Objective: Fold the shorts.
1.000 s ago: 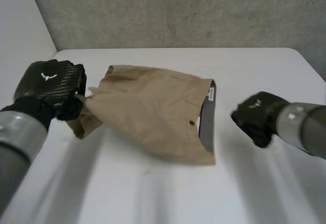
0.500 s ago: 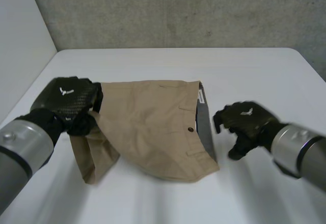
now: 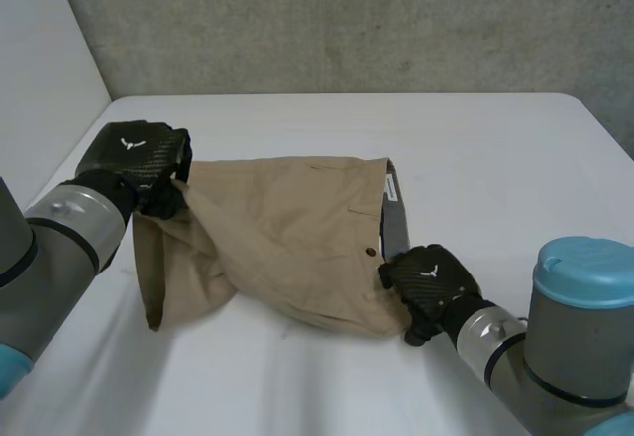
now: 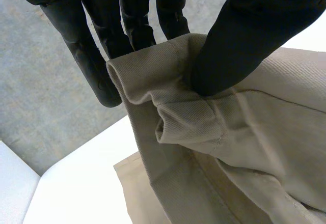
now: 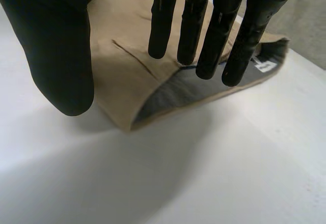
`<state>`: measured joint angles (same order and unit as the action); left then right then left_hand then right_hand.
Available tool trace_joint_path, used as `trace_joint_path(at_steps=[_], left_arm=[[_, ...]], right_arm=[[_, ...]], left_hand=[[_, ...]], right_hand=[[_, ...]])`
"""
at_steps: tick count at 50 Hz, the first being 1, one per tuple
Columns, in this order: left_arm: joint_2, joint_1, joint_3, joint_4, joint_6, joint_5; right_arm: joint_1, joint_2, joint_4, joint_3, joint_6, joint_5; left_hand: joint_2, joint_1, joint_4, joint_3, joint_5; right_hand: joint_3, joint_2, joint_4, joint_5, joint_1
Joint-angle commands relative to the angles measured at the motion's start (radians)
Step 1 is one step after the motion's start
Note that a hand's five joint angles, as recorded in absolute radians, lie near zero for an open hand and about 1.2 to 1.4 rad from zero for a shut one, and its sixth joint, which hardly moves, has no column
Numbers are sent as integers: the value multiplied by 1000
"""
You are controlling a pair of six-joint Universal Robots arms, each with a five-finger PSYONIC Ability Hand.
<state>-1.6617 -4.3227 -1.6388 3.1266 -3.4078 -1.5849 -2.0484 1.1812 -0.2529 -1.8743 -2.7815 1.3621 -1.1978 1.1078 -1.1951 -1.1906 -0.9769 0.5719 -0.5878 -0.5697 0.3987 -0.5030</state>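
Observation:
Tan shorts (image 3: 297,243) lie on the white table (image 3: 495,149), their grey-lined waistband (image 3: 396,238) toward my right arm. My left hand (image 3: 139,163) holds one leg's hem lifted off the table, so the cloth hangs down below it. In the left wrist view its thumb (image 4: 244,35) pinches the hem of the shorts (image 4: 244,147) against the fingers. My right hand (image 3: 428,282) sits at the waistband's near corner. In the right wrist view its fingers (image 5: 204,25) are straight and spread just above the shorts (image 5: 122,51), with the waistband lining (image 5: 188,89) under the fingertips and nothing gripped.
A grey concrete wall (image 3: 347,20) stands behind the table's far edge. Bare table surface lies to the right of the shorts (image 5: 229,173) and in front of them.
My right hand has moved in from the right to the waistband's near corner and uncurled its fingers. My left hand has kept its hold on the leg hem and carried it slightly back.

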Motion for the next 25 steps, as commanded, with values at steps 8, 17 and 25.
trace_joint_path(at_steps=[8, 17, 25], left_arm=[[-4, -44, 16, 1, 7, -9], [11, -40, -10, -8, 5, -10], [112, -41, -79, -83, -11, -4]], right_arm=[[-15, -49, -19, 50, -10, 35], [-10, 53, -17, 50, -26, 40], [19, 268, 220, 99, 0, 23]], left_hand=[[-198, 288, -201, -206, -245], [-198, 288, -201, -206, -245], [-198, 288, -201, -206, -245]], right_hand=[[743, -727, -745, 742, -812], [824, -808, -827, 823, -893], [824, -808, -827, 823, -893]])
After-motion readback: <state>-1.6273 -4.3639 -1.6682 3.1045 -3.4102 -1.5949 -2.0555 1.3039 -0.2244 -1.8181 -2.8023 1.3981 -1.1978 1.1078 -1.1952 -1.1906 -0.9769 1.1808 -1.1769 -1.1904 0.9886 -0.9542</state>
